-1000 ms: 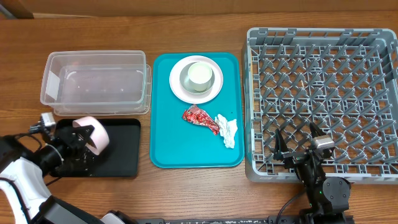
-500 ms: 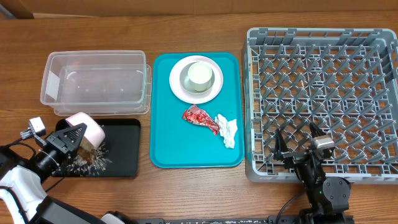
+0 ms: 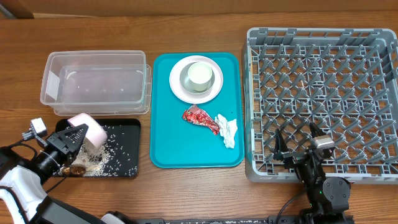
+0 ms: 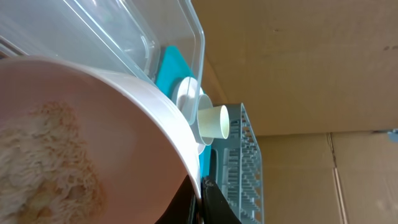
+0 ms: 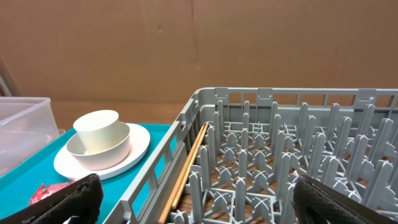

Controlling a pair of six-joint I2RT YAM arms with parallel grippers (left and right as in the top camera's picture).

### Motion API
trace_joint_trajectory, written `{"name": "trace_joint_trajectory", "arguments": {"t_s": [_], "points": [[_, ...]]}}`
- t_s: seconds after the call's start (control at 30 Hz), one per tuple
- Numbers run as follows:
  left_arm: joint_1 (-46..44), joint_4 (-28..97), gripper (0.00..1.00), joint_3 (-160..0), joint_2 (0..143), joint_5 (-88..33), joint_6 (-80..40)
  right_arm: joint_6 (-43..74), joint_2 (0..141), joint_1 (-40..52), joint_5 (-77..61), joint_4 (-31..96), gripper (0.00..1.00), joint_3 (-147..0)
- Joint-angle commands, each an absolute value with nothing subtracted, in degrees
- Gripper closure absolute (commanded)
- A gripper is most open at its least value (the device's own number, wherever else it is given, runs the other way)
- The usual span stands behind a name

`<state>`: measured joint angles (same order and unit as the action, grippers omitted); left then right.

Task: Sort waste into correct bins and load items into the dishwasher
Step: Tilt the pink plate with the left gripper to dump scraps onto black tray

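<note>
My left gripper (image 3: 69,138) is shut on the rim of a pale pink bowl (image 3: 87,129), held tipped on its side over the black tray (image 3: 138,149). White grains (image 3: 115,155) and a brown scrap (image 3: 78,168) lie scattered in that tray. In the left wrist view, some rice (image 4: 43,162) still clings inside the bowl (image 4: 124,106). A red wrapper (image 3: 200,117) and a white napkin (image 3: 227,129) lie on the teal tray (image 3: 180,149). My right gripper (image 3: 300,144) stands open over the near-left corner of the grey rack (image 3: 250,112).
A clear tub (image 3: 50,81) sits behind the black tray. On the teal tray a round plate (image 3: 176,84) carries a bowl (image 3: 186,84) with a cup (image 3: 200,74) in it. Wooden sticks (image 5: 186,168) lie along the rack's left wall.
My left gripper turned the bowl over, and the grains and brown scrap spilled out across the black tray. The right arm has not moved.
</note>
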<state>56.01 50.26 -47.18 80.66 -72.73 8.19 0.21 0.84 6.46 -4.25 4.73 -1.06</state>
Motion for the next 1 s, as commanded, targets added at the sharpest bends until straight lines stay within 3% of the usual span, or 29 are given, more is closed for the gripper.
{"name": "trace_joint_trajectory", "arguments": {"t_s": [0.0,0.4,0.97], "points": [[55.3,51.9,0.96,-46.9,79.4,-78.1,11.9,0.3,0.2,6.3,-4.1,4.4,0.00,-0.4],[54.3,51.9,0.96,-46.9,79.4,-79.4,10.2,0.3,0.2,6.3,-4.1,4.4,0.00,-0.4],[54.3,57.8,0.93,-46.9,79.4,-85.7,18.7,0.3,0.2,6.3,-4.1,4.4,0.00,-0.4]]}}
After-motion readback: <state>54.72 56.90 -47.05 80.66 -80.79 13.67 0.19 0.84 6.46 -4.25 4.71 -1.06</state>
